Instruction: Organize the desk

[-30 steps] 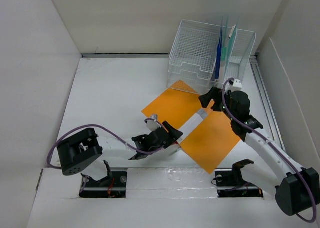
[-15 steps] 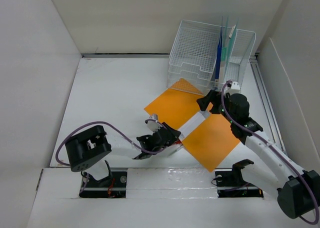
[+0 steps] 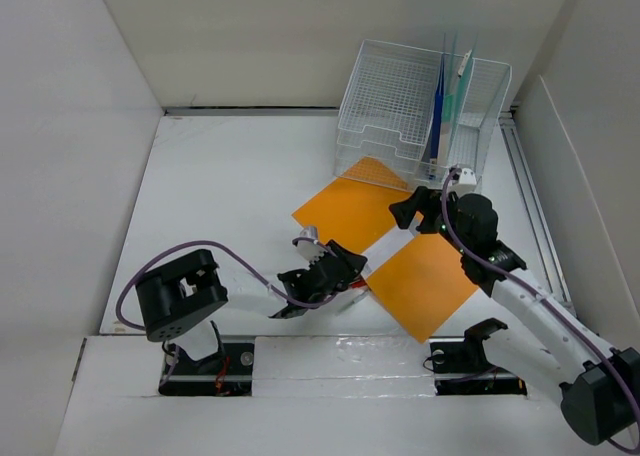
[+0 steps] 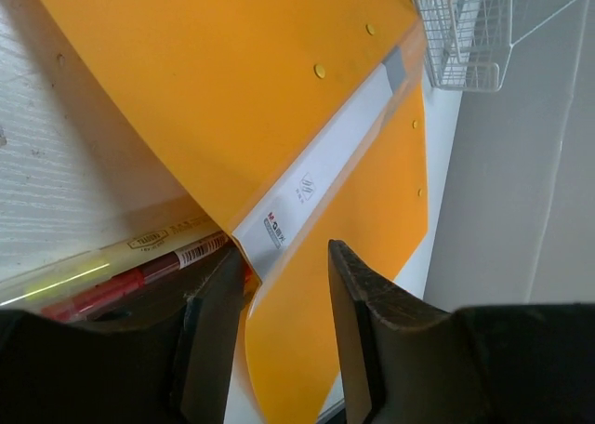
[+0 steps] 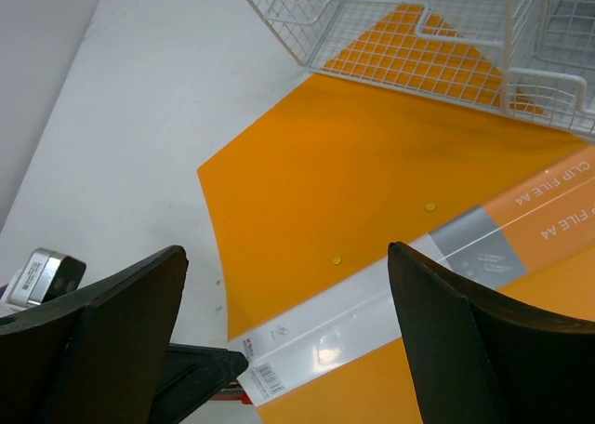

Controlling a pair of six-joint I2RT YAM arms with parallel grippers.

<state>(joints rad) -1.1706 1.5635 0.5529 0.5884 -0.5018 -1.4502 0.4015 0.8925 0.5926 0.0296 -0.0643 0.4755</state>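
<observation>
Right gripper (image 5: 286, 255) has slid left and nearer over the orange folder (image 3: 350, 208), which now tents up | its jaws gape, empty; left gripper (image 3: 342, 264) part-open astride the spine end, not clamping as far as I see | desk (image 3: 220, 196) lies under everything | risk: folder's far corner under the wire organizer (image 3: 400, 96) snags if pulled | pens (image 4: 139, 268) mostly in the open at folder's edge

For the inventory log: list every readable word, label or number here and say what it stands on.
"CLIP FILE A4": on the orange folder, beside its clear spine strip, in the right wrist view; it appears again just below, reading "FILE A4".
White sticker at the strip's end: print too small to read.
Pens at the folder's edge: print blurred.
</observation>
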